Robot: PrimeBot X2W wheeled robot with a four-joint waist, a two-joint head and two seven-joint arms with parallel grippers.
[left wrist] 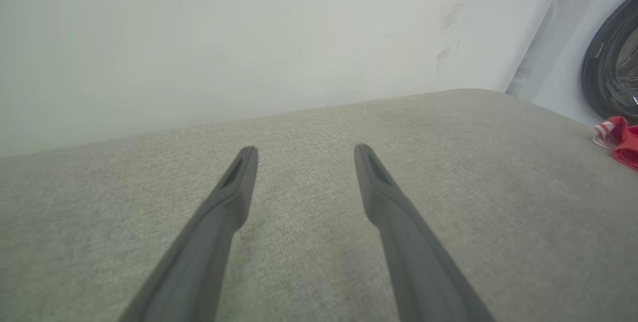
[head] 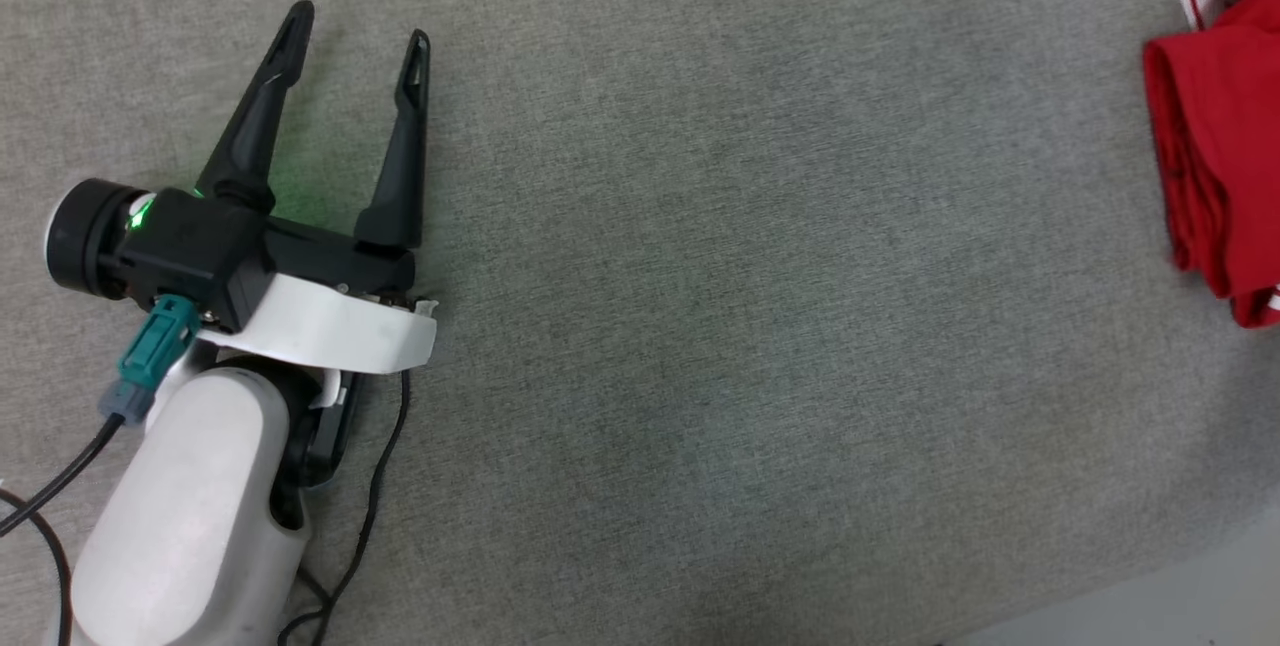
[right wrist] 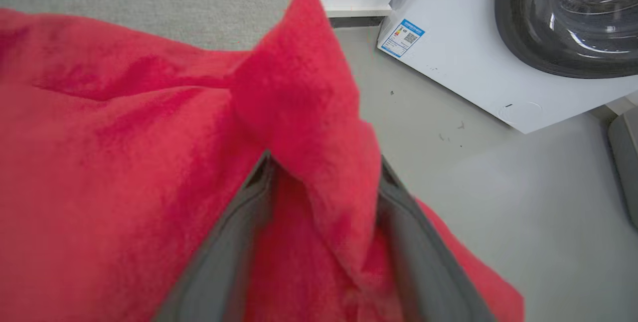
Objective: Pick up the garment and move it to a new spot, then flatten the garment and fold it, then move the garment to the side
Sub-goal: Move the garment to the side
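The garment, bright red with red-and-white striped trim, lies bunched and folded at the far right edge of the grey fabric surface. Its striped corner also shows in the left wrist view, garment. My left gripper rests open at the left, far from it, with nothing between its fingers; the same open gripper hovers low over bare fabric. In the right wrist view, my right gripper has its fingers spread, and a raised fold of the garment stands between them.
A white washing machine with a dark round door stands on the pale floor just past the surface's right end. A white wall runs behind the surface. Black cables trail beside my left arm.
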